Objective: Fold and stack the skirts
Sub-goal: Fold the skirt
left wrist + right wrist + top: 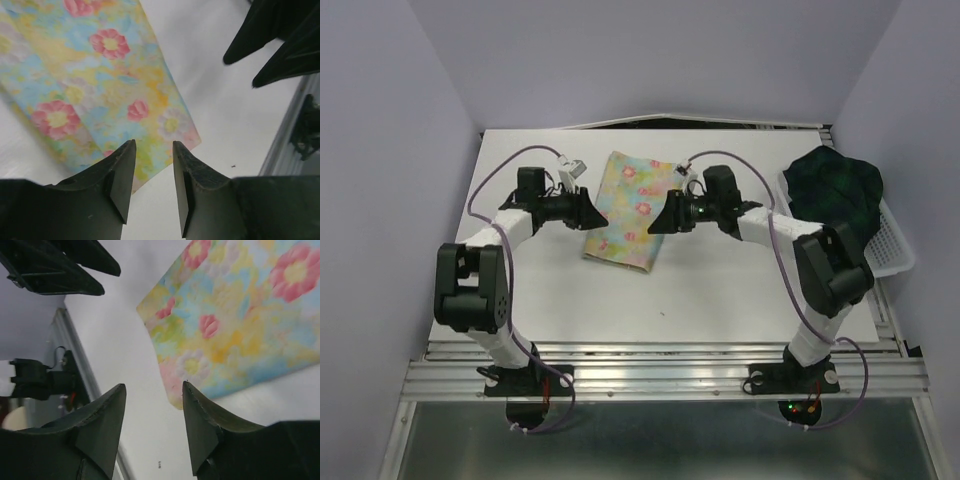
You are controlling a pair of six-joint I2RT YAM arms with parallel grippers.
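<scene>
Though the pale-yellow floral cloth skirt (628, 208) lies folded, the dark plaid cloth skirt (835, 185) sits heaped, unfolded. Left gripper (154, 145) and right gripper (154, 387) gape empty.

Basket (898, 250) w/ plaid skirt (840, 185) blocks table (720, 290) R edge

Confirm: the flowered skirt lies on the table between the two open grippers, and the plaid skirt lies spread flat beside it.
One thing is wrong. The top external view shows the plaid skirt bunched in the white basket at the right edge of the table, not spread flat beside it. The flowered skirt does lie on the table between the open left gripper and right gripper.
</scene>
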